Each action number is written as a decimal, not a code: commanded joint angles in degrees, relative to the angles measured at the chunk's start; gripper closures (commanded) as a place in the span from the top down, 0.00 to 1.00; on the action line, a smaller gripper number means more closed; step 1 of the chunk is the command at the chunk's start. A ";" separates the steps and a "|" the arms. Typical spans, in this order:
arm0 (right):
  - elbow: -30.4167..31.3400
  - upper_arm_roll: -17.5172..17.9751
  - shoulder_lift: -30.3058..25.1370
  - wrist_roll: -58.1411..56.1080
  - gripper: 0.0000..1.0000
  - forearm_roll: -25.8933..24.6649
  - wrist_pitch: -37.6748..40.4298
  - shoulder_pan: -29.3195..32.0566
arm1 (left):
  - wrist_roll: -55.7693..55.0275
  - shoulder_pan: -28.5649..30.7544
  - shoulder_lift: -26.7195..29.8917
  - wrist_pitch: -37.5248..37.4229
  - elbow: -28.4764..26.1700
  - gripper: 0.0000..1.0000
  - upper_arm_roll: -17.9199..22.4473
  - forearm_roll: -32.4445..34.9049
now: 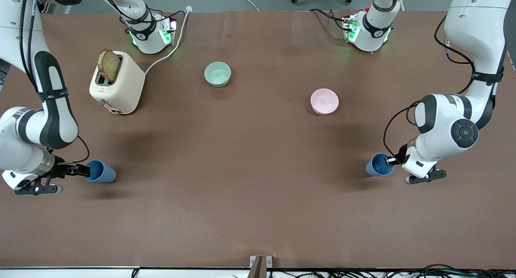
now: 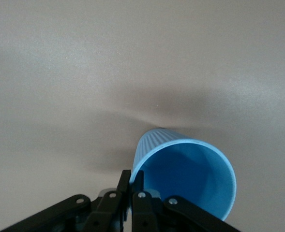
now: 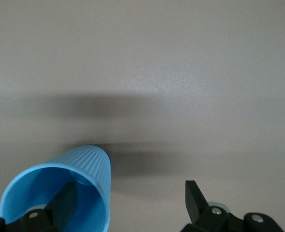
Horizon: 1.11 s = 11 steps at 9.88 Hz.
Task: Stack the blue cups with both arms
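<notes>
Both blue cups sit nearest the camera, one at each end of the table. Left gripper is clamped on the rim of its blue cup (fingers pinch the wall). Right gripper is spread wide, one finger inside the other blue cup, not closed. Farther off: toaster, pale green bowl, pink bowl.

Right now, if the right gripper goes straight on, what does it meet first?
Likely the blue cup: the right gripper is open, one finger inside its mouth. Table after that; depth unclear.
</notes>
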State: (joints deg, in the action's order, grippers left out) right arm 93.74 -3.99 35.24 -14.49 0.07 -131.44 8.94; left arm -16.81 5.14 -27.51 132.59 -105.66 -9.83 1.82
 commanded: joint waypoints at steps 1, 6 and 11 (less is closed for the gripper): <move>0.74 0.82 0.96 -0.89 0.72 1.95 -2.41 0.64 | -9.68 -0.31 2.54 -3.01 -0.08 0.00 -5.33 0.72; 0.39 0.82 0.71 -0.36 0.00 4.50 -1.80 0.02 | -43.51 -16.62 -2.96 -3.74 8.51 0.00 -13.72 1.16; -4.54 0.91 -10.69 9.78 0.01 4.50 13.47 -4.27 | -54.37 -33.67 -13.43 -3.48 19.25 0.00 -7.16 1.16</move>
State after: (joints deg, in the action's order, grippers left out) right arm 87.53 -3.08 30.39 -10.11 3.63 -120.78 7.08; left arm -69.56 -24.98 -36.65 129.26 -90.40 -20.20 1.90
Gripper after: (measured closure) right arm 0.943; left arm 0.956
